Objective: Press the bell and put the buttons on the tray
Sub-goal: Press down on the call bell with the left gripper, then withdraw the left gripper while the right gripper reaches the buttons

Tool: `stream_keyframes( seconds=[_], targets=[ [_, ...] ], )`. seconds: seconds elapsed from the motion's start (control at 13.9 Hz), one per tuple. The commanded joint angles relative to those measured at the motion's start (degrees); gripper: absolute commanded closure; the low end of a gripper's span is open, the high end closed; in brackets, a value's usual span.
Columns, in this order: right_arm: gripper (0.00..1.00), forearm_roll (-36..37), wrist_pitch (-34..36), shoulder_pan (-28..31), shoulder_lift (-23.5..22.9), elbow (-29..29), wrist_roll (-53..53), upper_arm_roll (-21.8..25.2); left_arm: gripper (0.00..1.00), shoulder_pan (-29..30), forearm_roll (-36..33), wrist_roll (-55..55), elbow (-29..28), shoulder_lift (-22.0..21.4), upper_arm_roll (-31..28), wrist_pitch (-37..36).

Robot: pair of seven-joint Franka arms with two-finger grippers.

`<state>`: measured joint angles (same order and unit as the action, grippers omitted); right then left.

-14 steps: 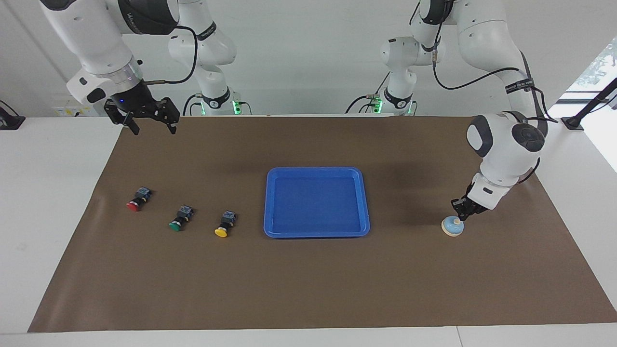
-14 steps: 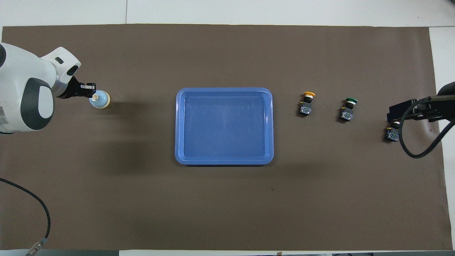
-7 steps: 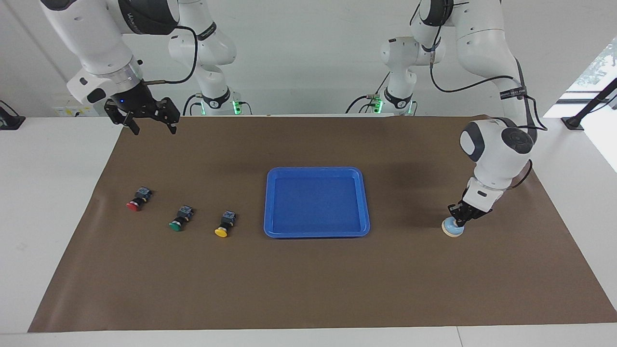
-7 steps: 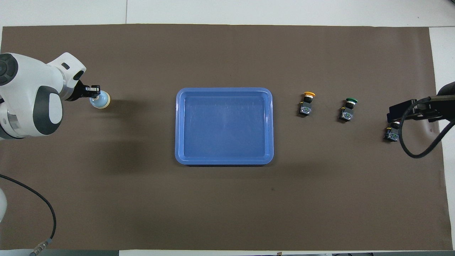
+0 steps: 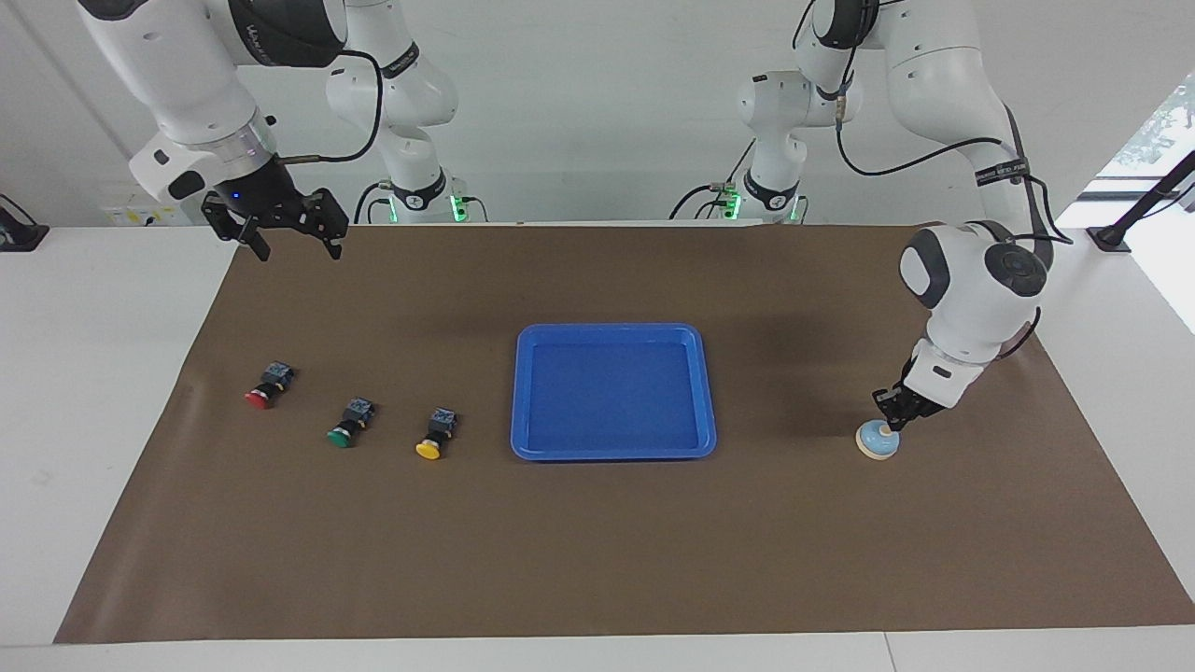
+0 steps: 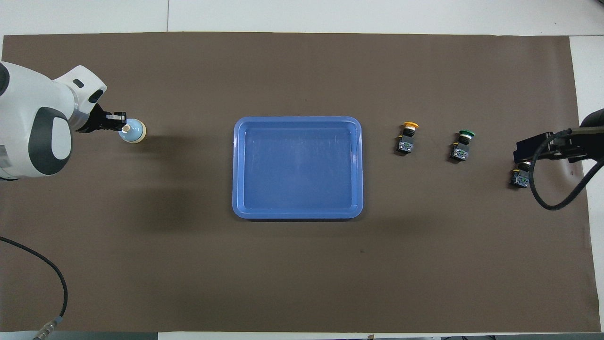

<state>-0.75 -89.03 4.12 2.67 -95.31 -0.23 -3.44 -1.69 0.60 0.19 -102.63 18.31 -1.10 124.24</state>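
1. Task barely begun: tray at mid counter, bare inside; none of the three buttons on it.
2. Red button, green button, yellow button all on the counter in a row toward the right arm's end, well apart from each other; yellow closest to the tray.
3. Bell upright on the counter toward the left arm's end, well apart from the tray.
4. Left hand low, tips just above or touching the bell's top; fingers look pressed together, holding nothing. Cannot tell whether the press counts as done.
5. Right hand up in the air over the counter toward the right arm's end, fingers spread, empty, waiting.
6. Left to do, by judgement: maybe the press, then three pick-and-place moves onto the tray.
7. Facing view only: height of both hands; red cap fully visible.
8. Overhead view only: bell's cream knob clear beside the left hand's tips; right hand covering the red button's cap, only its body showing.
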Motion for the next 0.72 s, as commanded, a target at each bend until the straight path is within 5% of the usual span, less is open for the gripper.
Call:
stream_keyframes(
  seconds=[0.0,0.14,0.22,0.65],
  targets=[
    [0.00,-0.3,1.1,0.4,0.8,-0.5,-1.1,-0.3,0.68,0.8,-0.6,0.3,1.6,-5.8,0.2,-9.6],
    [0.00,-0.2,1.1,0.5,0.8,-0.4,-1.1,-0.3,0.06,0.7,-0.6,0.3,1.7,-9.5,0.2,-12.4],
    [0.00,-0.3,1.1,0.5,0.8,-0.4,-1.1,-0.3,0.00,0.5,-0.6,0.3,1.6,-11.9,0.2,-14.3],
    [0.00,-0.9,0.7,0.3,0.8,-0.4,-0.4,-0.8,0.00,0.0,-0.5,-0.1,1.8,-22.9,0.7,-24.1]
  ],
)
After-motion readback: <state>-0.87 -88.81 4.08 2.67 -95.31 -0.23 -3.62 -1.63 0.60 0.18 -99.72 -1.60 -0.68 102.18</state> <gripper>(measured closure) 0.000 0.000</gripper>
